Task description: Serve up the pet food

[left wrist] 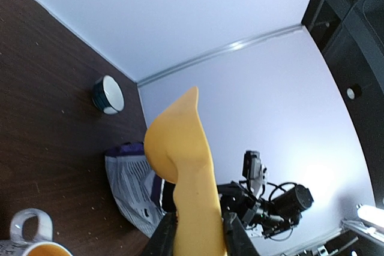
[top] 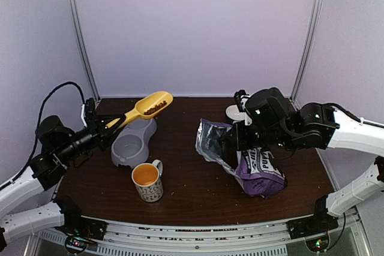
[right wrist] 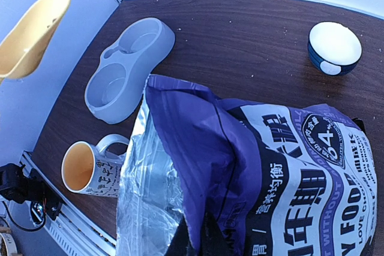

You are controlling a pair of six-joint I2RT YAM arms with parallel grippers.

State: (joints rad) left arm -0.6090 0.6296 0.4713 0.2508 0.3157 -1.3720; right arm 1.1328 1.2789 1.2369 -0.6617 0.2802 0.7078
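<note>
A: What surrounds the pet food [top: 155,108]?

B: It lies as brown pellets in the bowl of a yellow scoop [top: 147,107], held in the air over the back end of a grey double feeder [top: 133,140]. An orange-lined mug [top: 147,181] stands nearer on the worktop [top: 192,196], and a small blue-and-white bowl [right wrist: 334,47] at the back.

A: The end effectors?

B: The left end effector [top: 110,125] is clamped narrow on the scoop's handle. The right end effector [top: 231,139] is closed on the edge of the purple bag [top: 255,169], whose foil mouth faces the feeder.

A: Anything hidden?

B: The left wrist view does not show the pellets in the scoop. The bag covers the right fingers, and its contents cannot be made out.

A: The scoop's direction?

B: Its long axis runs from the handle mostly to the right and somewhat toward the back wall, bowl leading.
</note>
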